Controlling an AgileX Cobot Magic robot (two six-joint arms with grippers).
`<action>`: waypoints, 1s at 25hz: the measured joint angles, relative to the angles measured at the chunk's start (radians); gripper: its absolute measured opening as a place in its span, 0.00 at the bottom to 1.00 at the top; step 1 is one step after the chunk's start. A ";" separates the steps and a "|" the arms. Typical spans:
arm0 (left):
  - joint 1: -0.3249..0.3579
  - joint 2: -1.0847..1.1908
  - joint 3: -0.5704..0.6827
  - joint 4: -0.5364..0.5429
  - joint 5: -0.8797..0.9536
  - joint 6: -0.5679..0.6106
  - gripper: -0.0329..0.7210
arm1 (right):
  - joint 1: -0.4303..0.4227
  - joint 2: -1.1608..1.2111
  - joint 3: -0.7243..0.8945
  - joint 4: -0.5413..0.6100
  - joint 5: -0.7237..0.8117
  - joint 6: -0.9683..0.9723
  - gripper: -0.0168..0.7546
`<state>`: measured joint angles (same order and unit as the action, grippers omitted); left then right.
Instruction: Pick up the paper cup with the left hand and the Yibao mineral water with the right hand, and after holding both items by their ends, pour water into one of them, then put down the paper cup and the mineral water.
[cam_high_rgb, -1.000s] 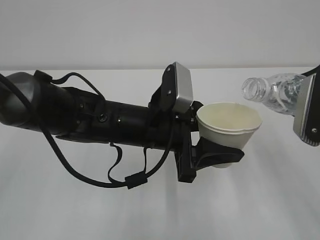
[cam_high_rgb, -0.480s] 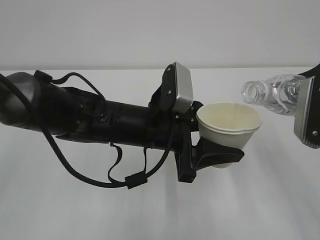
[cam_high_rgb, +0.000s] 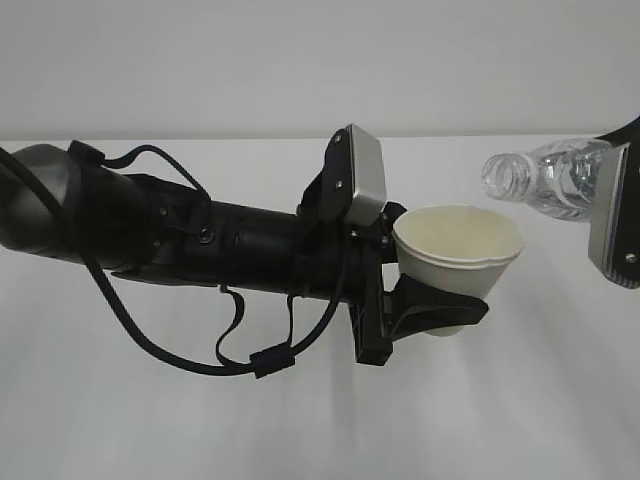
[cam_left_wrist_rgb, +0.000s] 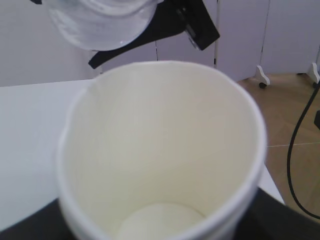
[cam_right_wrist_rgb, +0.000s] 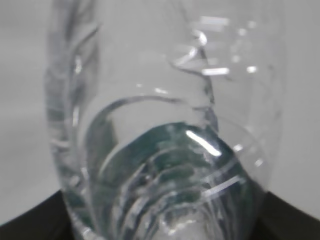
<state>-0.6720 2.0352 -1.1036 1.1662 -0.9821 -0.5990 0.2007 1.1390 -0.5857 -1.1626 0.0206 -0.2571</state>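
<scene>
A: How should the pour go?

B: Tip the Yibao mineral water (cam_high_rgb: 545, 185) slowly, its open mouth just above the paper cup (cam_high_rgb: 460, 262) rim, both held in the air above the desk (cam_high_rgb: 560, 400). The left gripper (cam_high_rgb: 425, 305) clamps the cup's base; the right gripper (cam_high_rgb: 615, 215) grips the bottle's end.

A: Textures?

B: Smooth cream paper, slightly squashed; clear ribbed plastic, capless.

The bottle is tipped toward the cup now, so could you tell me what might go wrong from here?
1. The Yibao mineral water has its open mouth to the right of and above the paper cup rim rather than over its middle, so water might fall outside.
2. The left gripper holds the cup low, and its rim already looks squeezed out of round; added weight could deform it more.
</scene>
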 joint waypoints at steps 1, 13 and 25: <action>0.000 0.000 0.000 0.000 0.000 0.000 0.62 | 0.000 0.000 0.000 -0.009 0.000 0.000 0.63; 0.000 0.000 0.000 0.000 0.000 0.000 0.62 | 0.000 0.000 0.000 -0.029 0.000 0.000 0.63; 0.000 0.000 0.000 0.000 0.000 0.000 0.62 | 0.000 0.000 0.000 -0.075 -0.006 0.000 0.63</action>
<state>-0.6720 2.0352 -1.1036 1.1662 -0.9821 -0.5990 0.2007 1.1390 -0.5857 -1.2371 0.0150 -0.2571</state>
